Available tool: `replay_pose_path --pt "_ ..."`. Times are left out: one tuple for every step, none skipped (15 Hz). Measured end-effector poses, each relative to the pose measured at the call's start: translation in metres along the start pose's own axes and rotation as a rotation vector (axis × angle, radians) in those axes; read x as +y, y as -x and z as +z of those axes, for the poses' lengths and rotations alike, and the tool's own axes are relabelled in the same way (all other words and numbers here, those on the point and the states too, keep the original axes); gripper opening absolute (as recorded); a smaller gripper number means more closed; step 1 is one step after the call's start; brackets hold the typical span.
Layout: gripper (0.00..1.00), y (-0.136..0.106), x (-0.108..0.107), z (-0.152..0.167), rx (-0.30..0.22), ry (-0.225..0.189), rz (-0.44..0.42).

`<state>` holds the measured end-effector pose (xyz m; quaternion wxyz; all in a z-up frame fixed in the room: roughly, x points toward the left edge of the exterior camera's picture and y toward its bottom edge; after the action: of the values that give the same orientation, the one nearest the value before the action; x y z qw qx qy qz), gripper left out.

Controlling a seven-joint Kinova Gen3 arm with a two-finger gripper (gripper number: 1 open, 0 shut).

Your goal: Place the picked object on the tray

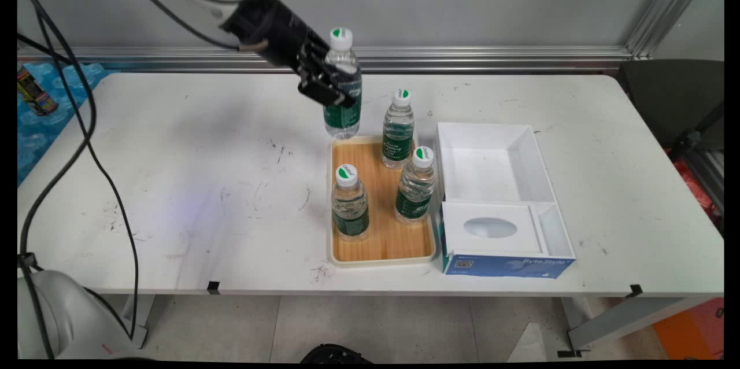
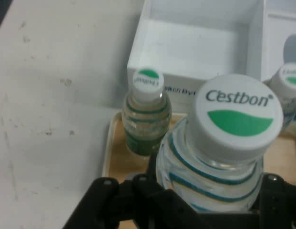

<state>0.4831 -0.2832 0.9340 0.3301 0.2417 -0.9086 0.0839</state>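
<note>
We look down across a white table (image 1: 173,184) toward a grey wall. Nearest us, right of centre, sits a blue tissue box (image 1: 503,265) with a white top and an oval opening. It lies inside the near end of an open white box (image 1: 491,155), which stretches away from us and shows a bare white compartment behind the tissues.

Just left of the white box lies a wooden tray (image 1: 381,242) with a pale rim. Three small water bottles stand upright on it, each with a white cap marked in green and a green label: one at the near left (image 1: 350,201), one at the right (image 1: 416,187) close to the white box, and one at the far right (image 1: 398,129).

Above the tray's far left corner, the black end effector (image 1: 335,82) reaches in from the upper left and grips a fourth bottle (image 1: 343,88) around its middle. That bottle is upright, and its base is well above the tray.

In the hand view, the held bottle (image 2: 224,143) fills the frame between the black fingers (image 2: 114,200), its cap reading "Cestbon".

At the far left edge, a dark can (image 1: 34,91) rests on blue plastic, off the table.
</note>
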Motion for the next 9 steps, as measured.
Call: replay_pose_path --pt "0.0 0.006 -0.001 0.007 -0.001 0.002 0.004" --pt "0.0 0.009 -0.002 0.011 -0.002 0.003 0.006" --pt "0.0 0.014 -0.004 0.018 -0.002 0.003 0.009" --pt "0.0 0.019 -0.005 0.026 -0.002 0.004 0.011" --pt "0.0 0.023 -0.007 0.034 -0.002 0.005 0.013" --pt "0.0 0.027 -0.008 0.042 -0.002 0.005 0.014" --pt "0.0 0.032 -0.01 0.05 -0.003 0.005 0.015" --pt "0.0 0.036 -0.012 0.057 -0.004 0.006 0.016" --pt "0.0 0.039 -0.013 0.063 -0.005 0.006 0.016"
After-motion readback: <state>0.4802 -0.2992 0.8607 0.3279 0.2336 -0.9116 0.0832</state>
